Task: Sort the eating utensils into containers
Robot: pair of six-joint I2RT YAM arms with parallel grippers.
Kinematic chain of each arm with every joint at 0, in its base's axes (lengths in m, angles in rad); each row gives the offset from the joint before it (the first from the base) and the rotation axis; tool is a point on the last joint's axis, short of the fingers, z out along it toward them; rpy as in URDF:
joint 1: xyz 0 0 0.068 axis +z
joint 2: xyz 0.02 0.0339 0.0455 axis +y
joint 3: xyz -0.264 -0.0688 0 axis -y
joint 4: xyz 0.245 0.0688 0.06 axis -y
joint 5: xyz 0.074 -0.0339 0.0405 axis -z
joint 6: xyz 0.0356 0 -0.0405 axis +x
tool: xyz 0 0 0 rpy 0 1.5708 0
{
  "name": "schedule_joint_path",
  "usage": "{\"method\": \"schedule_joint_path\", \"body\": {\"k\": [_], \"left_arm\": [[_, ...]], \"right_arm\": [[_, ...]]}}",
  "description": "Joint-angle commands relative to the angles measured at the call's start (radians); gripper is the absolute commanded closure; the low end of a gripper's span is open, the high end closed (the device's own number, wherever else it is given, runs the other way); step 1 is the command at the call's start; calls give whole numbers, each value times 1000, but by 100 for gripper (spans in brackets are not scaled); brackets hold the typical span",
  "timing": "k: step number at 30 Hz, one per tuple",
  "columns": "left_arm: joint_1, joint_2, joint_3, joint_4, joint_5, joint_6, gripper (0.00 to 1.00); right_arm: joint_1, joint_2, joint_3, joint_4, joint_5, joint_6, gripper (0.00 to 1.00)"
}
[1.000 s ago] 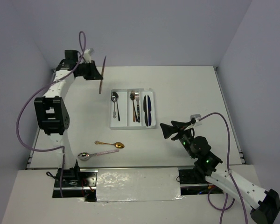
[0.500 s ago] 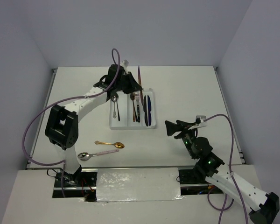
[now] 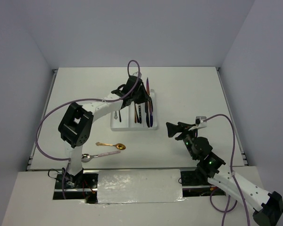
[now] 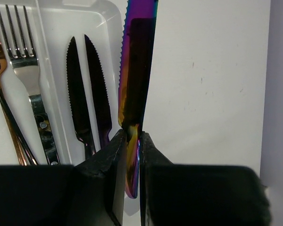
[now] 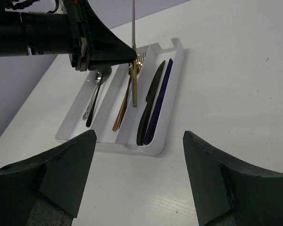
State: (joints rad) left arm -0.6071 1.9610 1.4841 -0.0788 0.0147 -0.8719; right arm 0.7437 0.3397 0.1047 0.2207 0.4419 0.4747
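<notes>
1. The left gripper [image 4: 131, 137] has both fingers clenched on the iridescent knife [image 4: 137, 56]. It grips toward the handle, and the serrated blade points away from the wrist.
2. The knife hangs in the air over the far right part of the white tray [image 3: 114, 127] and touches nothing. The wrist view lines its blade up with the tray's right rim.
3. The step in hand is judged to be placing this knife in the right compartment. To do it well, shift the knife inward off the rim and lay it parallel to the dividers. Lower it close before letting go, or it may catch the rim and slide onto the table [image 3: 193, 89].
4. The right compartment holds 2 knives side by side, a black knife [image 5: 151, 101] and a dark blue knife [image 5: 159, 100].
5. The middle compartment holds forks, including a copper fork [image 5: 122, 107] and a silver fork [image 4: 19, 63]. The left compartment holds 2 spoons, a silver spoon [image 5: 95, 93] and a black spoon.
6. The right gripper [image 3: 170, 130] has its jaws spread wide and grasps nothing. It sits well apart from the tray.
7. A gold spoon [image 3: 112, 145] and a pink-handled spoon [image 3: 96, 155] lie unsorted on the table.
</notes>
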Motion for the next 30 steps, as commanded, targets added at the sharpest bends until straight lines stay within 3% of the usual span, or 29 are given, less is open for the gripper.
{"method": "schedule_joint_path", "body": {"k": [1,11,14,20,22,30], "left_arm": [[-6,2,-30,68,-62,-35,100],[-37,102,25,-6,-70,-22,100],[-42,125,53,-27,-58,-10,91],[-62,148,113,-98,-78,13,83],[-65,142,111,-99,-84,14,73],[-66,124,87,-119,-91,5,72]], "right_arm": [[0,10,32,43,24,-5,18],[2,-2,24,48,21,-5,18],[0,-2,23,46,20,-7,18],[0,4,24,49,18,-8,18],[0,4,26,46,17,-8,18],[2,-1,23,46,14,-8,18]]}}
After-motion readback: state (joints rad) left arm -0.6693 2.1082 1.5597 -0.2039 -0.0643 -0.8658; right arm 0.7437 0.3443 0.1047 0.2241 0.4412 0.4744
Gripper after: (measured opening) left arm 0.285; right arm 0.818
